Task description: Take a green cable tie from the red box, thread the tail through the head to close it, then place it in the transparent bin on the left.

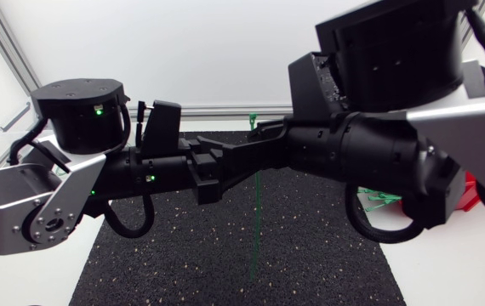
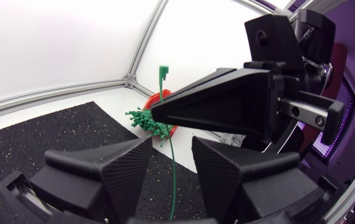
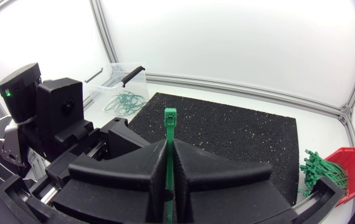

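A green cable tie [image 2: 172, 168] is being held upright above the black mat [image 1: 310, 255], near the middle of the table, where the two arms' grippers are being shown tip to tip, the left arm entering from the left side and the right arm from the right. The tie is being pinched just below its head by the right gripper [image 3: 170, 144], whose jaws are being pressed flat against the strap from both sides, so that the small square head is being left standing free above the fingertips. The long tail is being let hang straight down through the gap of the left gripper [image 2: 172, 142], whose jaws are being held moderately apart, with neither finger being seen to press on the strap. The red box [image 3: 352, 163] is being seen off the right edge of the mat, well apart from both grippers, and a bundle of loose green ties [image 3: 317, 169] is being shown sticking out of it toward the mat. The transparent bin [image 3: 112, 81] is being seen beside the mat's far left corner, with several looped green ties [image 3: 124, 99] lying inside it.
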You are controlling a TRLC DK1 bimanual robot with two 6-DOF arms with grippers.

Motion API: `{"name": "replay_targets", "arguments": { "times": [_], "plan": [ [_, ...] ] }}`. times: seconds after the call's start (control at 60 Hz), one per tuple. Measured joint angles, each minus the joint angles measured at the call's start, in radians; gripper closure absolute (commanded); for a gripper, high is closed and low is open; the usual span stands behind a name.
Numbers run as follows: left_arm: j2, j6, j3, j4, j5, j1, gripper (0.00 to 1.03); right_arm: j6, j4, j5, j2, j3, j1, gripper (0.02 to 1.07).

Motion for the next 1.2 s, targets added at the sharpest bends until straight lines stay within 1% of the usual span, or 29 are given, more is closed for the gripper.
{"name": "replay_targets", "arguments": {
  "times": [0.033, 0.067, 0.283, 0.367, 0.417, 0.533, 0.917, 0.933, 0.967, 1.05, 1.1, 1.133, 1.2],
  "plan": [
    [0.0, 0.0, 0.003, 0.004, 0.0, 0.0, 0.78, 0.0, 0.001, 0.008, 0.0, -0.001, 0.003, 1.01],
    [0.002, -0.005, 0.005, 0.013, 0.0, 0.001, 0.82, 0.0, 0.0, 0.015, 0.0, -0.002, 0.004, 1.01],
    [0.031, -0.022, 0.013, 0.026, 0.0, 0.003, 0.83, 0.003, 0.001, 0.037, 0.0, -0.012, 0.01, 1.01],
    [0.033, -0.022, 0.013, 0.026, 0.0, 0.003, 0.94, 0.003, 0.002, 0.043, 0.0, -0.015, 0.01, 1.01],
    [0.033, -0.022, 0.013, 0.026, 0.0, 0.003, 0.98, 0.003, 0.002, 0.047, 0.0, -0.015, 0.01, 1.01],
    [0.033, -0.022, 0.013, 0.026, 0.0, 0.003, 0.99, 0.003, 0.002, 0.051, 0.0, -0.015, 0.01, 1.01],
    [0.033, -0.022, 0.013, 0.026, 0.0, 0.003, 0.99, -0.001, 0.013, 0.053, -0.003, -0.018, 0.011, 1.01],
    [0.033, -0.022, 0.013, 0.026, 0.0, 0.003, 0.99, -0.003, 0.022, 0.053, -0.005, -0.021, 0.011, 1.0],
    [0.032, -0.022, 0.013, 0.027, 0.0, 0.004, 0.99, -0.015, 0.046, 0.049, -0.01, -0.034, 0.011, 0.93],
    [0.032, -0.022, 0.013, 0.026, 0.001, 0.005, 0.99, -0.029, 0.071, 0.027, -0.03, -0.06, 0.008, 0.85],
    [0.032, -0.022, 0.013, 0.026, 0.004, 0.005, 0.99, -0.036, 0.072, 0.016, -0.043, -0.066, 0.002, 0.69],
    [0.032, -0.022, 0.013, 0.026, 0.004, 0.005, 0.99, -0.041, 0.076, 0.007, -0.053, -0.067, -0.001, 0.62],
    [0.032, -0.022, 0.012, 0.026, 0.003, 0.005, 0.99, -0.051, 0.083, -0.005, -0.076, -0.067, -0.009, 0.59]
  ]
}}
